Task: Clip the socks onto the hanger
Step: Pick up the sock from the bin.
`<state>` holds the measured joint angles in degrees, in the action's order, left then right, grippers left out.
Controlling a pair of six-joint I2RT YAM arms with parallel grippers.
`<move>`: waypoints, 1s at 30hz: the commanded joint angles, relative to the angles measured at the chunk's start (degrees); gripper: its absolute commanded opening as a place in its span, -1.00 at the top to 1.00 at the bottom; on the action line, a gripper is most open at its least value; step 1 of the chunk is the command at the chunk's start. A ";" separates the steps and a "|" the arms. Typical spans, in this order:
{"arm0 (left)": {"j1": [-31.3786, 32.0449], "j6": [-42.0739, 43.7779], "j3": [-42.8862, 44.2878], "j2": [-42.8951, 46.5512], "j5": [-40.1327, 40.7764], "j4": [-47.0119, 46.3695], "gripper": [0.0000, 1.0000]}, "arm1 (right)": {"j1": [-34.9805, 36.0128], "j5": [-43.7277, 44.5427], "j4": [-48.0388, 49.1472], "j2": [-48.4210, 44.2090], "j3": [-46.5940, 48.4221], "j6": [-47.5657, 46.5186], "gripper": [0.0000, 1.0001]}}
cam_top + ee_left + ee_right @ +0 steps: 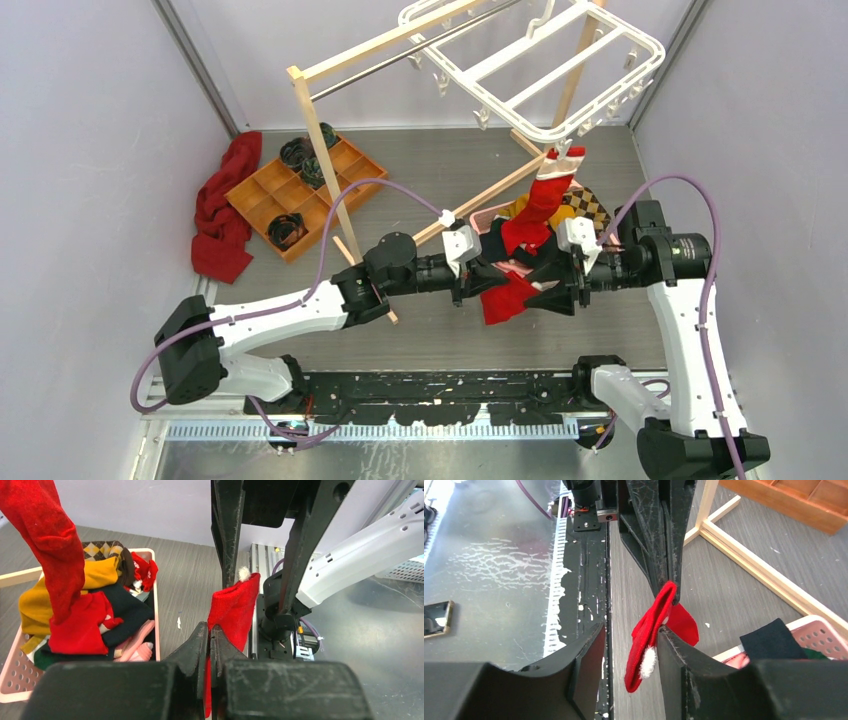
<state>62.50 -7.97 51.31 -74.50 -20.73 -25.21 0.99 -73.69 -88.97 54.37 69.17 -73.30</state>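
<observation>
red sock pinched in the closed left gripper, hanging between the parted right gripper.

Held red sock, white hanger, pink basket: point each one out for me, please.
red sock (646, 630), right wrist view, on the middle of its hanging body.
white hanger (570, 68), top external view, on a crossbar.
pink basket (17, 675), left wrist view, on its perforated wall.
</observation>
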 commanded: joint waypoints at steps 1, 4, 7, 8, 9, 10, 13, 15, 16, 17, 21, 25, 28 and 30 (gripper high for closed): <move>-0.19 0.05 3.33 1.31 0.21 2.86 0.99 | -0.23 -1.11 2.31 0.99 1.22 5.55 0.06; -0.19 0.06 4.08 0.99 -0.73 3.06 0.99 | -0.08 -0.55 4.08 0.92 0.50 7.46 0.20; -0.19 -0.03 4.52 0.76 -1.59 3.13 1.00 | 0.27 -0.07 6.09 0.63 -0.05 9.62 0.39; -0.19 -0.11 4.58 0.68 -1.69 3.11 1.00 | 0.36 0.13 6.67 0.65 -0.12 10.26 0.46; -0.23 -0.19 4.59 0.67 -1.84 3.00 1.00 | 0.43 0.32 7.08 0.68 -0.17 10.80 0.50; -0.19 -0.28 4.66 0.59 -2.04 2.86 0.99 | 0.48 0.45 7.28 0.73 -0.25 11.15 0.54; -0.19 -0.52 4.59 0.58 -2.53 2.18 0.99 | 0.74 0.57 7.83 0.73 -0.51 11.88 0.60; -0.21 -0.76 4.54 0.43 -2.63 1.79 0.99 | 0.92 0.63 8.14 0.69 -0.64 12.31 0.70; -0.19 -0.86 4.52 0.39 -2.81 1.54 0.99 | 1.02 0.71 8.29 0.71 -0.55 12.58 0.77; -0.19 -0.97 4.32 0.43 -2.85 1.39 0.99 | 1.03 0.80 8.59 0.80 -0.27 13.10 0.87; -0.19 -1.86 0.93 1.50 -3.31 -3.80 0.60 | 1.03 0.23 8.73 0.53 1.56 13.26 0.98; -0.50 -3.08 -6.94 4.17 -2.47 -16.35 -0.33 | 1.03 -1.57 9.44 -1.95 2.07 11.02 0.98; -0.76 -3.73 -10.85 5.31 -1.88 -23.46 -0.46 | 1.03 -3.29 11.84 -3.91 1.48 11.57 0.98; -0.81 -4.02 -10.80 5.14 -2.07 -23.75 -0.46 | 1.02 -4.64 14.18 -4.78 1.18 13.30 0.98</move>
<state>62.11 -10.94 41.12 -71.11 -22.72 -37.43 1.78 -73.73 -79.59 51.96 68.90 -61.28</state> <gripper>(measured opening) 0.730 0.069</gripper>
